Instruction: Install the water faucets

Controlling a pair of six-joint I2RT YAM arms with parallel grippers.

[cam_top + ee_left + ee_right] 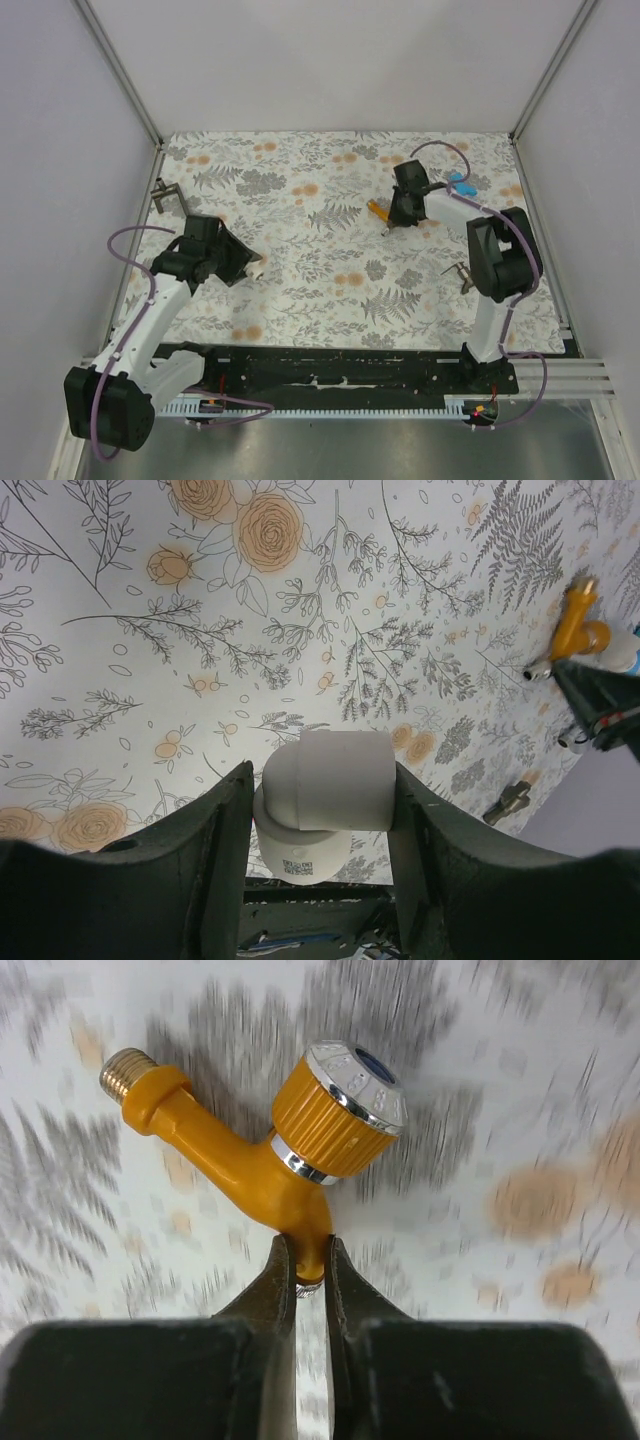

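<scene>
Overhead view first. The orange faucet point(378, 210) lies on the floral counter point(300, 290) at about 1 o'clock from the middle, with the right arm's fingers point(402, 212) right on it. From up there it's just a little orange stick.

The right wrist cam gives the real detail. It's a smooth orange plastic body point(262, 1165) with a ribbed round knob point(340, 1100), a shiny chrome cap and a blue dot on top. There's a brass-looking threaded end point(125, 1068) out at 10 o'clock. The right fingers point(275, 1290) are nearly shut, pinching the narrow lower tip of the faucet. The cloth behind is blurred.

The left arm's fingers point(232, 825) are clamped on a white elbow fitting point(335, 755). It's matte plastic, a bent pipe piece with a round collar below carrying a small printed label. In the top view it's only a pale nub point(256, 268) at around 8 o'clock, so the bend only reads from the left wrist cam. That cam also catches the faucet point(575, 620) far off at 2 o'clock, well apart from the fitting.

Only the top view shows both dark metal lever handles. One point(165, 192) is at the counter's 10 o'clock edge, the other point(460, 272) at 4 o'clock. There's a small blue thing point(463, 186) behind the right arm, can't tell what it is.
</scene>
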